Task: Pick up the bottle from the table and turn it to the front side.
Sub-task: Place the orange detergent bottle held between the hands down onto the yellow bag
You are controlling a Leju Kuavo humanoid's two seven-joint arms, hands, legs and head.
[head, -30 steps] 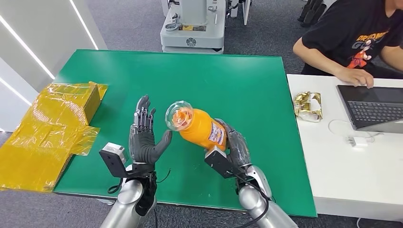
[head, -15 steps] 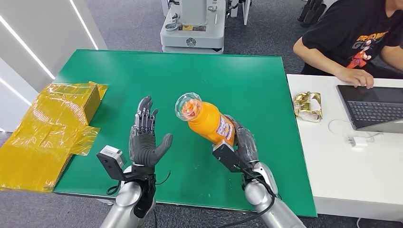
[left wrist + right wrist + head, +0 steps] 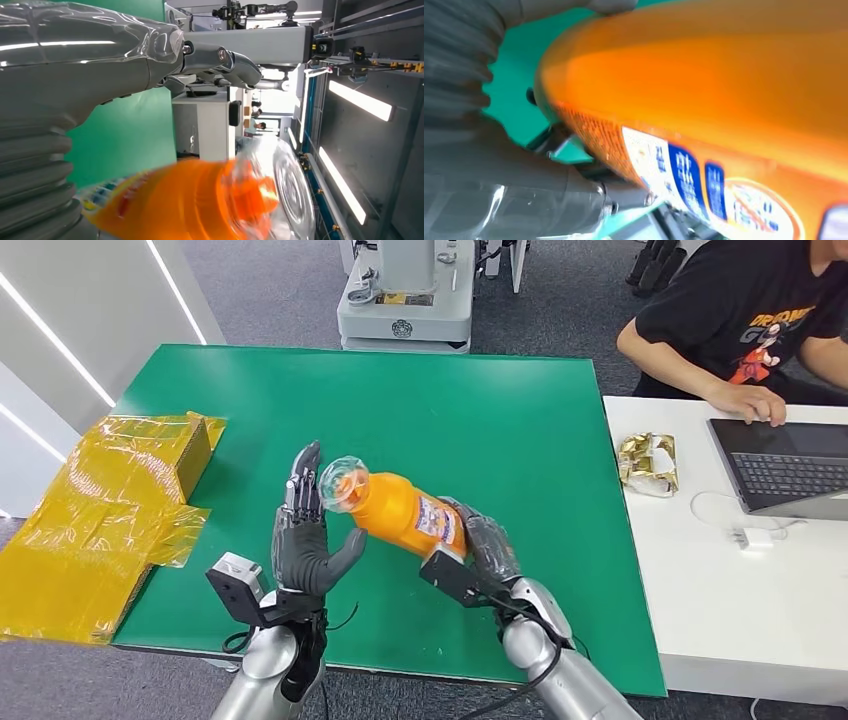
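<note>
Yellow plastic wrapping [image 3: 95, 510] over green table's [image 3: 420, 400] left edge; crumpled gold foil [image 3: 648, 462], laptop [image 3: 785, 465] on white desk [image 3: 740, 610].

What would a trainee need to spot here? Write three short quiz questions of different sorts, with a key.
1. True or false: the orange bottle stands upright on the green table.
2. Which hand holds the bottle? A) left hand B) right hand C) the person's hand
3. Fill in: the bottle's clear cap points toward the robot's ____ hand.

Key:
1. False; it is held tilted above the table.
2. B.
3. Left; that hand is open, fingers up, beside the cap.
</note>
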